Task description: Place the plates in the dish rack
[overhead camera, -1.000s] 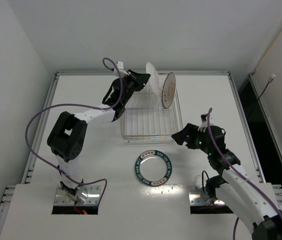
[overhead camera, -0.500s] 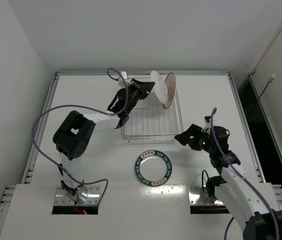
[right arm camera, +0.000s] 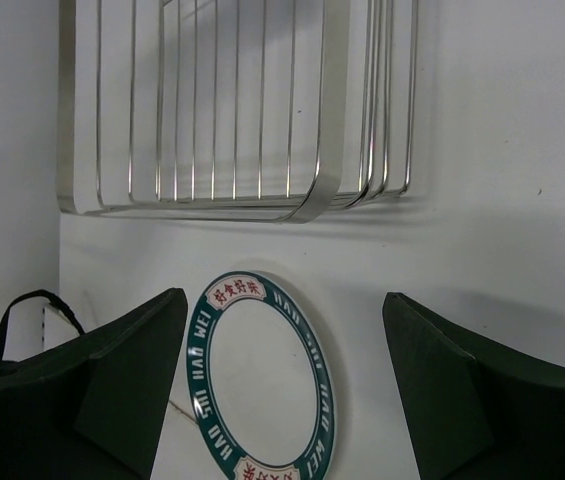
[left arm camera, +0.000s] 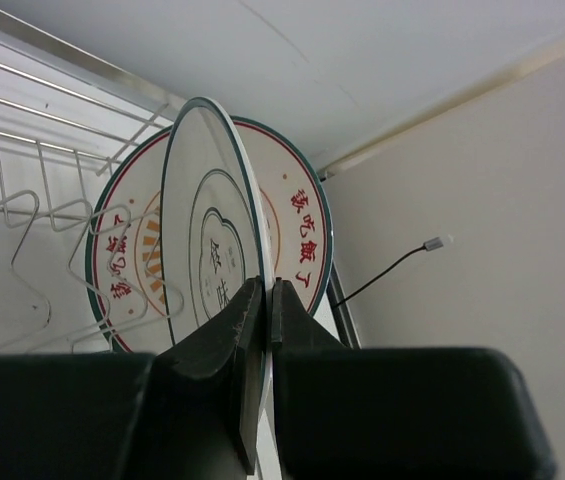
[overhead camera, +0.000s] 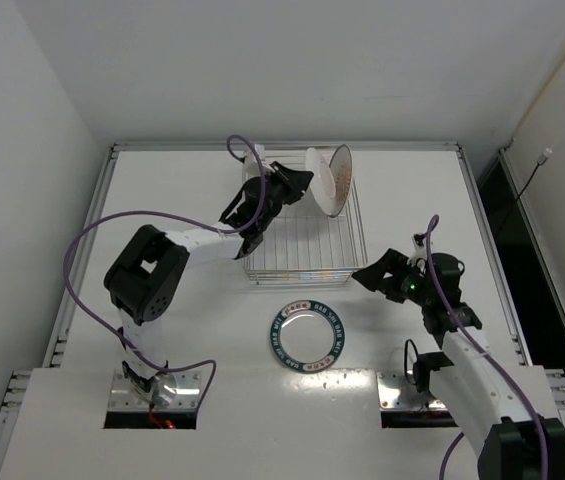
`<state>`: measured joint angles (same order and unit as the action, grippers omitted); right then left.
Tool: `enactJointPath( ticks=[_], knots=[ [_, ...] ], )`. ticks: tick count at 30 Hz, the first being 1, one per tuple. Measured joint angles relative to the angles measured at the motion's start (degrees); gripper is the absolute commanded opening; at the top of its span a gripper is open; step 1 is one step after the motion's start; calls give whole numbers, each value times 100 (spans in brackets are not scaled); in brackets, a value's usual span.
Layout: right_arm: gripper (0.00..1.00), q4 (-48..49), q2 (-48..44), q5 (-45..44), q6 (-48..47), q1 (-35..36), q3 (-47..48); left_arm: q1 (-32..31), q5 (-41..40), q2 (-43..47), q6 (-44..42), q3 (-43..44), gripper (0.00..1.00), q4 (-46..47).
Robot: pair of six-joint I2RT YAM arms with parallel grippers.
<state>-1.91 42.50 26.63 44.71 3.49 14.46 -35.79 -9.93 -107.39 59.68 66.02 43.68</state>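
The silver wire dish rack [overhead camera: 297, 250] stands at the back middle of the table. A white plate with orange stripes [overhead camera: 341, 182] stands upright at the rack's far right end. My left gripper [overhead camera: 297, 183] is shut on the rim of the whitish plate [overhead camera: 318, 176] and holds it upright just left of the striped plate. In the left wrist view the whitish plate [left arm camera: 202, 230] is edge-on in front of the striped plate [left arm camera: 302, 225], over the prongs [left arm camera: 22, 210]. The teal-rimmed plate [overhead camera: 308, 334] lies flat on the table. My right gripper [overhead camera: 367, 277] is open and empty beside the rack's front right corner.
The rack's near edge [right arm camera: 232, 205] lies just beyond the teal-rimmed plate. A raised rail [overhead camera: 282, 146] runs along the table's back edge, close behind the rack. Walls close in at the back and the left.
My left gripper has carried the whitish plate to the right, closer to the striped plate. My right gripper has drifted slightly right and stays open.
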Motion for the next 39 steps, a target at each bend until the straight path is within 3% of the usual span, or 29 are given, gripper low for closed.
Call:
enactJointPath(
  ticks=[15,39],
  knots=[
    [77,70,52,90,17,0,-63,-352,-439,369,-951,551,0,-610],
    [77,114,109,155,20,0,-74,-398,-619,164,-1150,728,0,-885]
  ],
)
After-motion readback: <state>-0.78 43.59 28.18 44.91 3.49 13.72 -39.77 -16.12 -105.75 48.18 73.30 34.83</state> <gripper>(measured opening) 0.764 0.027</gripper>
